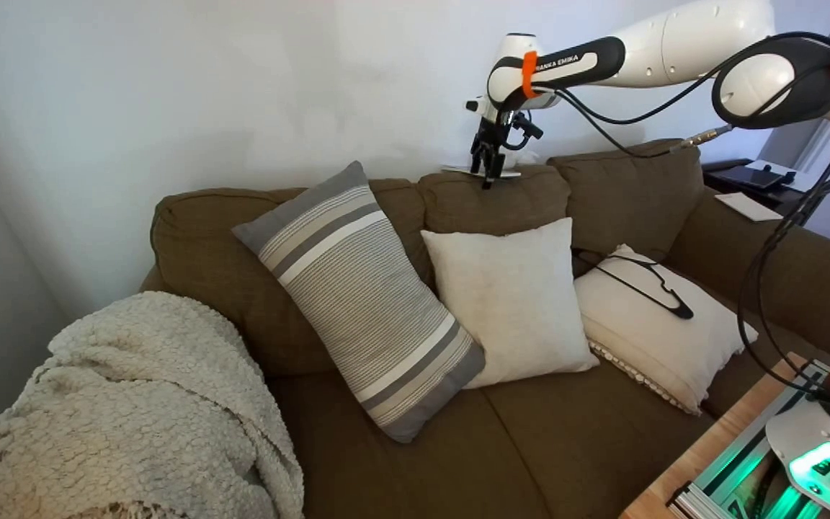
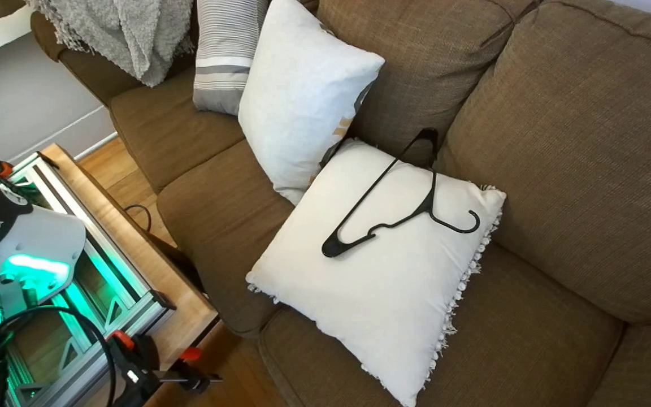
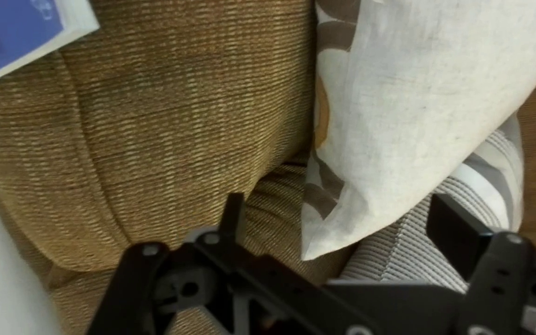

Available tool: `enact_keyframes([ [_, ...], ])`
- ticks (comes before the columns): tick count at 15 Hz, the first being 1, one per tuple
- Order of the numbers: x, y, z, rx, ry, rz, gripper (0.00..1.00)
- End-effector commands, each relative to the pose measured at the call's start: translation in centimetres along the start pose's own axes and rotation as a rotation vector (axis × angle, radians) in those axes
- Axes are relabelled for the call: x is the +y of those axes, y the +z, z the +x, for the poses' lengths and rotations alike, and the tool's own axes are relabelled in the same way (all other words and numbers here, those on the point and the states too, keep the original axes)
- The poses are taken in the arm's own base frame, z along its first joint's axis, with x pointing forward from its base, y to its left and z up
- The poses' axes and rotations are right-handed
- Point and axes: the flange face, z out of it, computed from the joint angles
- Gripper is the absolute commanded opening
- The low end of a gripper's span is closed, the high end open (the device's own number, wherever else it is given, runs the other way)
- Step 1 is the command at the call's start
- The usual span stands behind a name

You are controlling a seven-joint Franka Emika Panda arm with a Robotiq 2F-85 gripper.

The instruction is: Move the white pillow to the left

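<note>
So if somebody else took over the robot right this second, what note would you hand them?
Gripper: open, holding nothing, raised near the top of the sofa back.
White pillow: propped up on the sofa, between the grey striped pillow and the fringed pillow with a black hanger lying on it.
Done: nothing I can confirm; the white pillow isn't gripped.
To do: probably lower the gripper, close it on the white pillow, shift that left, likely toward the striped one, then let go.
</note>
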Motion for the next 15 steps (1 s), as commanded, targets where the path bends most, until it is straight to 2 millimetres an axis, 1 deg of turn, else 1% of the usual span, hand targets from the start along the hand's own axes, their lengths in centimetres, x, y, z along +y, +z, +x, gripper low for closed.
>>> enact_keyframes([
  [1, -1.4, 4.3, -2.6, -0.059, -0.017, 0.198, 1.00],
  [3, -2.5, 6.9, -4.4, -0.120, 0.005, 0.312, 1.00],
  [4, -2.3, 8.5, -5.4, -0.176, 0.073, 0.288, 1.00],
  [5, -1.9, 10.0, -6.4, -0.171, 0.100, 0.282, 1.00],
  [7, -1.4, 13.2, -7.3, -0.182, 0.148, 0.253, 1.00],
  [9, -1.0, 15.5, -7.2, -0.158, 0.165, 0.227, 1.00],
  [11, -0.7, 17.0, -6.3, -0.128, 0.154, 0.198, 1.00],
  [13, -0.7, 17.9, -5.4, -0.104, 0.139, 0.201, 1.00],
  [15, -1.8, 17.7, -4.8, -0.102, 0.078, 0.310, 1.00],
])
